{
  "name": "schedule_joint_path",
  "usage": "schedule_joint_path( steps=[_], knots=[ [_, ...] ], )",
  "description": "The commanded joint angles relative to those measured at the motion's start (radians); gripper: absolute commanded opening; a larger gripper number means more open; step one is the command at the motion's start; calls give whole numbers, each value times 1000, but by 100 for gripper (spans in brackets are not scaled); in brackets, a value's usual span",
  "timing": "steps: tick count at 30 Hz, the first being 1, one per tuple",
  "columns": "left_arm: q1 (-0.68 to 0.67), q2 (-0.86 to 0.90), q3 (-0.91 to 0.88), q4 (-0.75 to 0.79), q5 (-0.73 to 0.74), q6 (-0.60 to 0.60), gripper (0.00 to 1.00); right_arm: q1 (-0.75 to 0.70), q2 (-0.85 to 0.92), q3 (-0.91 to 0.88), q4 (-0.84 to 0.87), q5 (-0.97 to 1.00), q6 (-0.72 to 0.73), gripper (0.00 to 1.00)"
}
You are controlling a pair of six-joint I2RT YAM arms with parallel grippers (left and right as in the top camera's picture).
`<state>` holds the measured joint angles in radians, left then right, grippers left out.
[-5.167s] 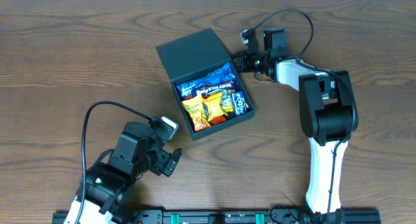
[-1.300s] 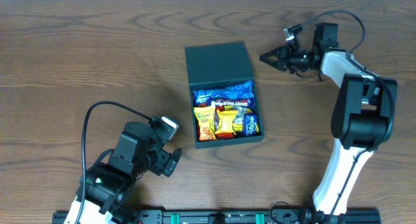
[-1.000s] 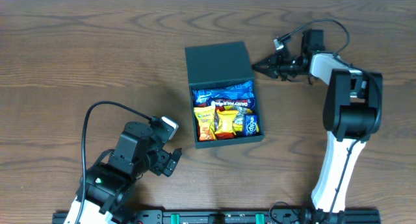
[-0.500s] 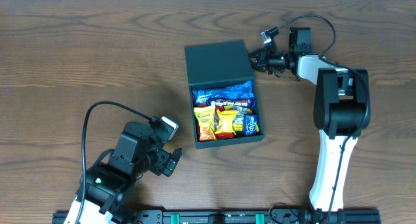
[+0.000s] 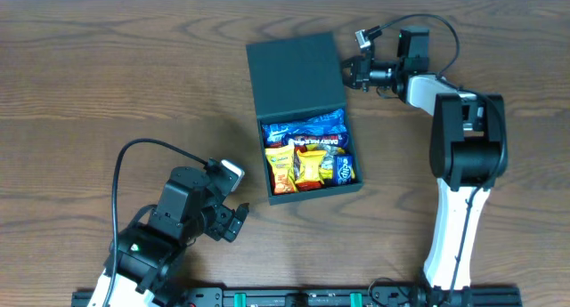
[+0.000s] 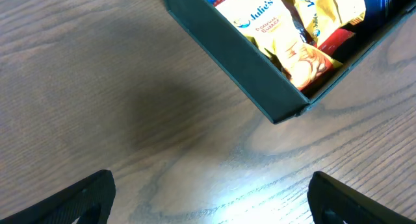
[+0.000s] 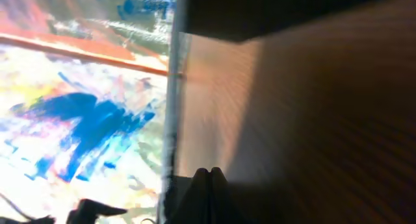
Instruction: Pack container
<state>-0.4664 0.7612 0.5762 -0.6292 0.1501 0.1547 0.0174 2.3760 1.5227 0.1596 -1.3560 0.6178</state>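
Note:
The dark teal-green container [image 5: 311, 192] sits mid-table with its base full of colourful snack packets [image 5: 308, 156]. Its hinged lid [image 5: 294, 76] stands back from the base, slightly raised. My right gripper [image 5: 345, 74] is shut, empty, with its tips against the lid's right edge. In the right wrist view the shut fingertips [image 7: 209, 176] sit beside the container wall [image 7: 173, 113], with a blurred, paint-smeared background [image 7: 84, 120] to the left. My left gripper [image 5: 233, 223] rests open near the front left. In its own view the left gripper [image 6: 208, 208] is open over bare wood, below the container's corner [image 6: 279, 107].
The brown wooden table [image 5: 107, 84] carries nothing else. A black cable [image 5: 134, 156] loops up from the left arm, and another cable [image 5: 419, 27] arcs over the right wrist. The right arm's white base [image 5: 454, 227] stands at the front right.
My right gripper, shut throughout, swept left to the lid's right edge. The lid has since tipped up a little, with its far left corner shifted up and left. The left arm stayed still.

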Motion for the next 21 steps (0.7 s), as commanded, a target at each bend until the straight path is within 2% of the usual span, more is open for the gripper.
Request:
schedule_joint_path(
  steps=[1,6,21],
  knots=[
    [3,-4,-5,-3,-3,-5,95,14,-134,19,13,-117,13,1],
    [3,-4,-5,-3,-3,-5,95,14,-229,18,16,-204,14,1],
    [3,-4,-5,-3,-3,-5,95,50,-466,18,-22,-204,14,1]
  ],
)
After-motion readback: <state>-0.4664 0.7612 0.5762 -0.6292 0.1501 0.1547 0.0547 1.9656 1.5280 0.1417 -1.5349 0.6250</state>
